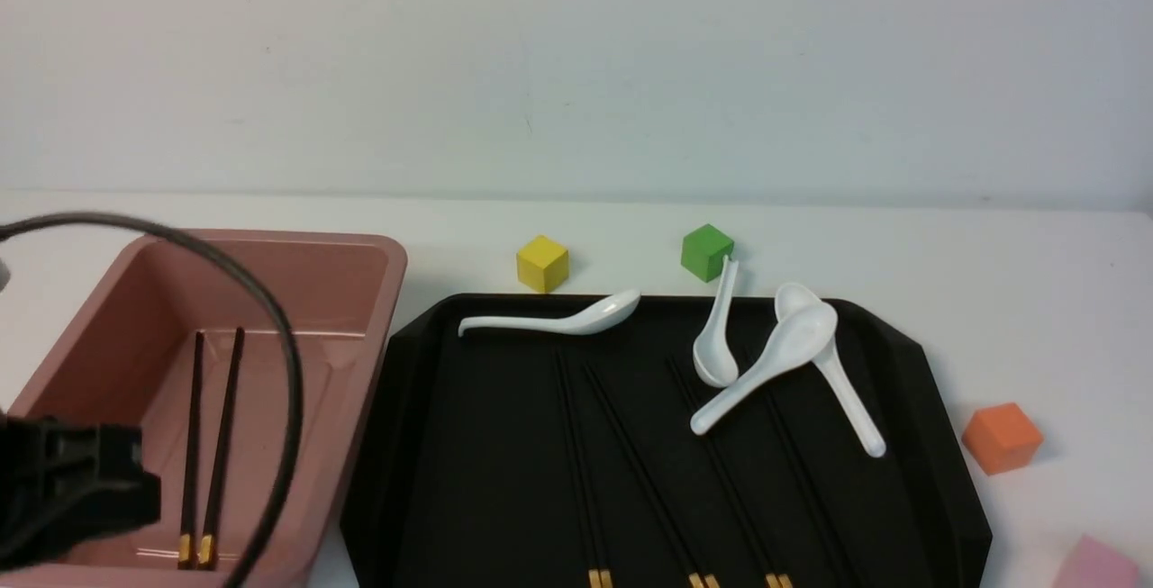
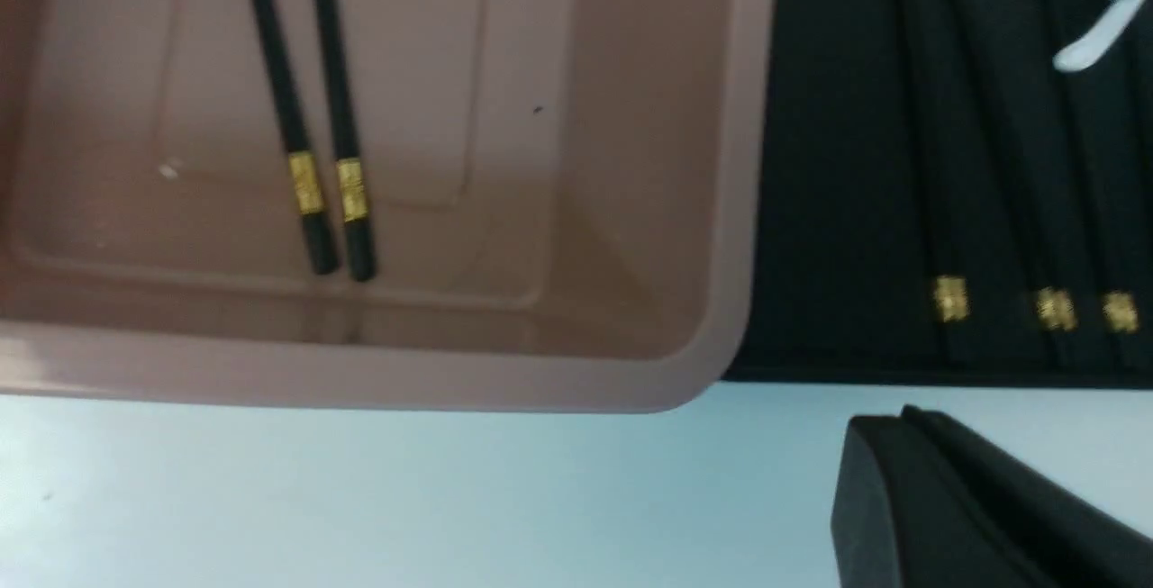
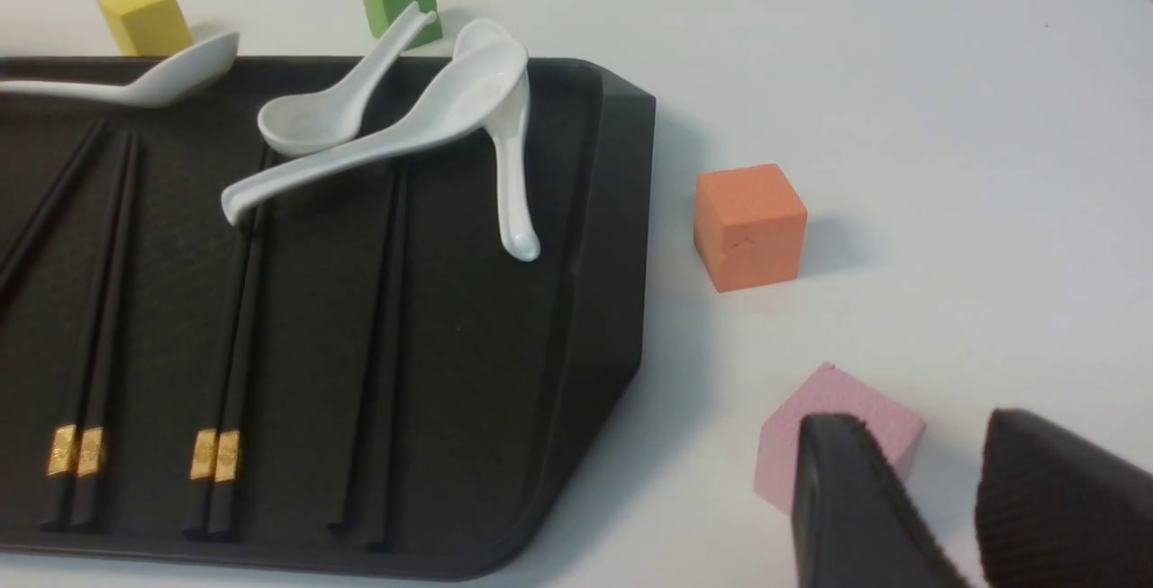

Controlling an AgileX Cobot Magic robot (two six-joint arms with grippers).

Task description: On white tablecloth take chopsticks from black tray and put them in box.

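Hovering left pincer (image 1: 77,484) at the box (image 1: 383,300) near rim; opening: none. One pair of chopsticks (image 1: 212,426) lies inside. Right pincer (image 3: 923,430) parted, empty. More pairs on black tray (image 1: 450,444): I'd grip near gold bands, clear of spoons (image 1: 766,363).

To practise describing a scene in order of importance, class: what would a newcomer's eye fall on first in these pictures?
The large black tray in the middle stands out first, with four white spoons lying across its far part and black chopsticks with gold bands lined up nearer. Next comes the pink box to its left, holding one pair of chopsticks. A yellow cube, green cube, orange cube and pink cube dot the white tablecloth around the tray.
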